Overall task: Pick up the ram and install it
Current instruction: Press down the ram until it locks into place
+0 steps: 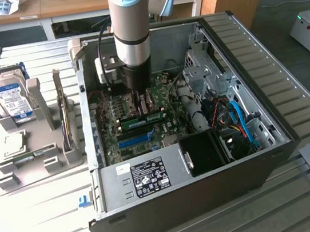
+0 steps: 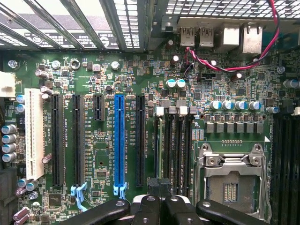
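Nearest stands the grey sheet-metal computer case point(image 1: 171, 189), lid off and lying on its side on the pale slatted metal table point(image 1: 37, 225). That placement leaves the green motherboard point(image 1: 112, 139) facing upward for access from above. A black printed label point(image 1: 149, 177) marks the near wall of the case. Inside it, the long blue expansion slot point(image 1: 135, 140) lies closest. Just beyond it a long, narrow green circuit-board stick with a pale label, the ram point(image 1: 144, 118), lies across the board. It sits directly under the black gripper point(image 1: 137, 98), which is lowered vertically into the case. That line-up, in my judgement, suits pressing a module straight down into a socket. In the wrist view the gripper point(image 2: 159, 201) sits over the near end of the black memory slots point(image 2: 180, 145), beside the empty silver processor socket point(image 2: 232, 180). Whether the tool is clenched or released cannot be told, nor whether the ram is fully seated. Well apart, on the exterior view's left, a grey moulded holder tray point(image 1: 52, 162) keeps parts upright and spaced for picking. It carries a blue-labelled silver hard drive point(image 1: 10, 96) and a second green stick on edge point(image 1: 62, 114). Above rises the silver and pale blue robot arm point(image 1: 130, 21). Farthest back are wooden desks point(image 1: 70, 4).
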You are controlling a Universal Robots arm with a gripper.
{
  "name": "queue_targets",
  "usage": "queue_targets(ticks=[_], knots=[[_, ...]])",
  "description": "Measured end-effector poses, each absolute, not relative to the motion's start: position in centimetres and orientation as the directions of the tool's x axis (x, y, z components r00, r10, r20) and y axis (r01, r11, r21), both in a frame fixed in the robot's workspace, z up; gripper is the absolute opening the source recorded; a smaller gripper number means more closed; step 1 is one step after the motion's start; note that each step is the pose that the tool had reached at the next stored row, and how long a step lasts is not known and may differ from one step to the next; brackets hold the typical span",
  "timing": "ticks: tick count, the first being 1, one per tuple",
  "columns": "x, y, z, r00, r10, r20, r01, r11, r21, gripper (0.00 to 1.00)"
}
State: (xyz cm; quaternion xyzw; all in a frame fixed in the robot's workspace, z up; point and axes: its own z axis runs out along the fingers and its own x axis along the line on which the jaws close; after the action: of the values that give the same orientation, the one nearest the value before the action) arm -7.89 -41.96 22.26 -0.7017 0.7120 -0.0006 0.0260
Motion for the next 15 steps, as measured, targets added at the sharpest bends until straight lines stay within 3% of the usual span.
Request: queue_targets(ticks=[15], knots=[[-7.89, -41.96, 22.21, -0.014, -0.999, -0.036, -0.999, 0.015, -0.037, 0.1]])
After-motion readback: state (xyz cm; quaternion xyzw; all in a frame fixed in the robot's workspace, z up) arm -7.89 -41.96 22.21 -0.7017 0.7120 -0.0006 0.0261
